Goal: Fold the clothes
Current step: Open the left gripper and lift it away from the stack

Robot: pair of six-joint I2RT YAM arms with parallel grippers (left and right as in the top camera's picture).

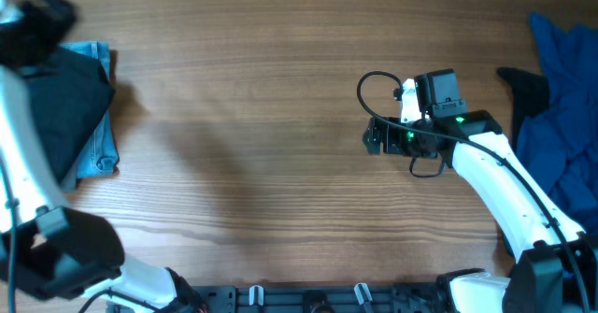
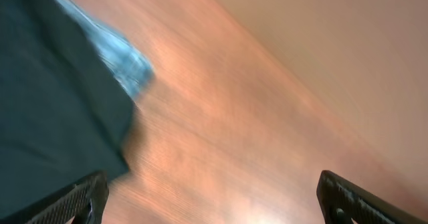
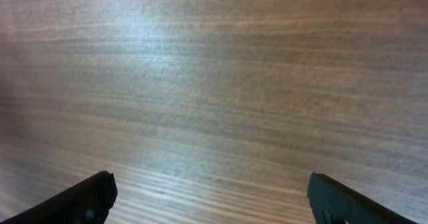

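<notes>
Plain black soft garment [image 1: 61,103] stacked on light blue cloth [image 1: 100,154], wooden table's [image 1: 262,117] left.
Held left gripper [image 2: 214,207] and right gripper [image 3: 210,200] splayed wide, empty; saw crumpled royal blue fabric [image 1: 561,117] far right.

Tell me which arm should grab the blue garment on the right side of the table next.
Right, most likely. The right gripper hangs open, much nearer the royal blue garment at the right edge. The left gripper is far across, beside the folded black garment at the left edge.

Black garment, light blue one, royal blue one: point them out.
Black garment [image 1: 75,107]: overhead view, its middle.
Light blue garment [image 1: 101,154]: overhead view, exposed right edge.
Royal blue garment [image 1: 570,107]: overhead view, crumpled middle.
</notes>
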